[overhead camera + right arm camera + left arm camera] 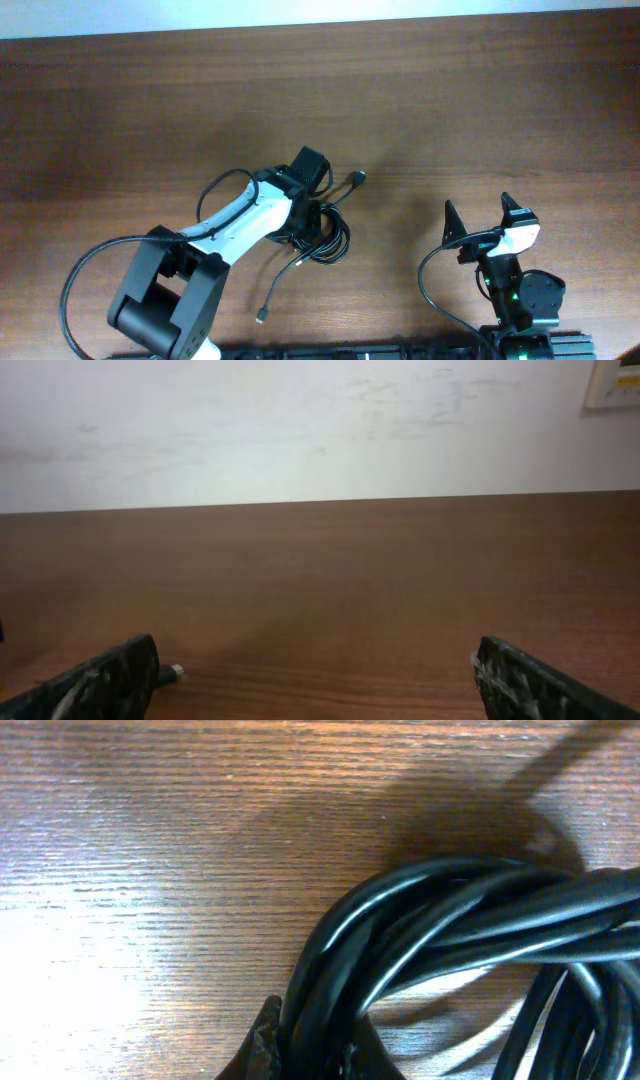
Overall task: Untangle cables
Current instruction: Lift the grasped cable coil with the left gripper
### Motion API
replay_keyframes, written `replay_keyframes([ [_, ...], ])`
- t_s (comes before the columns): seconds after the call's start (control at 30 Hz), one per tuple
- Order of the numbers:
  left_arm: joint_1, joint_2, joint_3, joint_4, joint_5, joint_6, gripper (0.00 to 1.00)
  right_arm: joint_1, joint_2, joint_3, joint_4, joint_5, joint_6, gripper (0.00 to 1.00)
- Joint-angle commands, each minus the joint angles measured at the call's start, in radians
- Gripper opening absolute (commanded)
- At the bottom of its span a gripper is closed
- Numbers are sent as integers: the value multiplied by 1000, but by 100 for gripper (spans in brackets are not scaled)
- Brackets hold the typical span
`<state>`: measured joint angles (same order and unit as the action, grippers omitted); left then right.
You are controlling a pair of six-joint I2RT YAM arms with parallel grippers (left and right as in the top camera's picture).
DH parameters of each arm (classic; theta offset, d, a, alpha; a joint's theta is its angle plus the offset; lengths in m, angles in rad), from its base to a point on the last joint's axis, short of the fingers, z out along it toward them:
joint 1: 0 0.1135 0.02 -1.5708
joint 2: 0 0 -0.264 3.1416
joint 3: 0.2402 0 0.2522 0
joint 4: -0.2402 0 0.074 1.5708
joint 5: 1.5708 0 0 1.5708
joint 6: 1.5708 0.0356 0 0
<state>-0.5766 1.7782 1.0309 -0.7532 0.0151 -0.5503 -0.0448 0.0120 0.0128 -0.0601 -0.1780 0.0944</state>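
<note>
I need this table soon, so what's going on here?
The left gripper is down on a tangled coil of black cables on the wooden table, its fingers pinched around a bundle of strands. One plug end sticks out on the far side, and another trails toward the near edge. The right gripper sits apart to the right, open and empty. Nothing is separated yet.

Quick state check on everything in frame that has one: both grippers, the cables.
left gripper: fingers shut on a bunch of strands at the coil's edge.
cables: tangled in one coil, lying on the table; two plug ends trail out free.
right gripper: fingers open, holding nothing, well apart from the coil.
</note>
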Motion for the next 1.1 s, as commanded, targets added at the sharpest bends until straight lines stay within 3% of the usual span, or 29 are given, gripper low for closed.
replay_keyframes([
  [0.0,-3,37,30,10,3,55,0,5,-5,-7,-3,-10,0,99],
  [0.33,-3,37,129,8,-40,59,0,5,-5,-7,-3,-9,0,99],
  [0.63,-3,37,193,-24,-45,170,0,5,-5,-7,-3,-10,0,99],
  [1.07,-3,37,310,-150,-226,171,0,5,-5,-7,-3,-9,0,99],
])
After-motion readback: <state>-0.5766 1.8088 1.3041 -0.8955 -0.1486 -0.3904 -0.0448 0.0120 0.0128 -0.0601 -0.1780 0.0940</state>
